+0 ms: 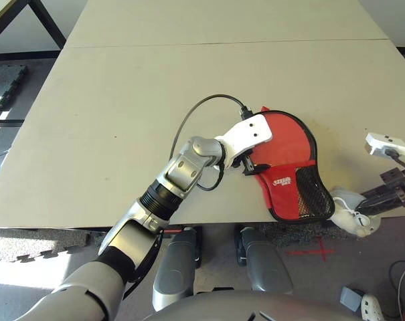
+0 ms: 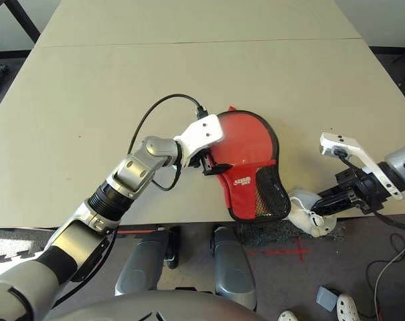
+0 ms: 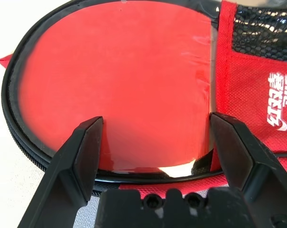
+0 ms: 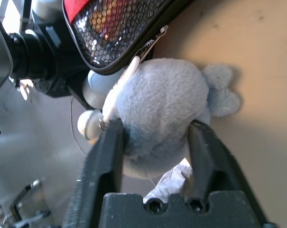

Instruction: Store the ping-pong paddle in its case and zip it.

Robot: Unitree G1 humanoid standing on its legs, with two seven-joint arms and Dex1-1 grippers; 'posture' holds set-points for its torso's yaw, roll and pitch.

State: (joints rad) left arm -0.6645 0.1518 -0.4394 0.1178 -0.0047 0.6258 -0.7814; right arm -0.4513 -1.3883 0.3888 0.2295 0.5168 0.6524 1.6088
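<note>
The case (image 1: 292,175), red with black zipper edging, a mesh pocket (image 1: 314,194) and a white logo, lies at the table's front edge, its narrow end over the rim. Inside its round part shows the ping-pong paddle (image 3: 119,85), a smooth red face; the handle is hidden. My left gripper (image 1: 246,165) stands open at the case's left edge, its fingers (image 3: 86,147) over the paddle's face. My right gripper (image 2: 316,200) is slightly open over the table's front edge, with a grey-white soft lump (image 4: 167,104) between its fingers (image 4: 110,156). The lump sits next to the case's zipper pull (image 4: 150,45).
A black cable (image 1: 195,110) loops from my left wrist over the table (image 1: 122,100). The table's front edge runs just under the case. On the floor lie grey mats (image 1: 28,244) and small white things (image 2: 346,309).
</note>
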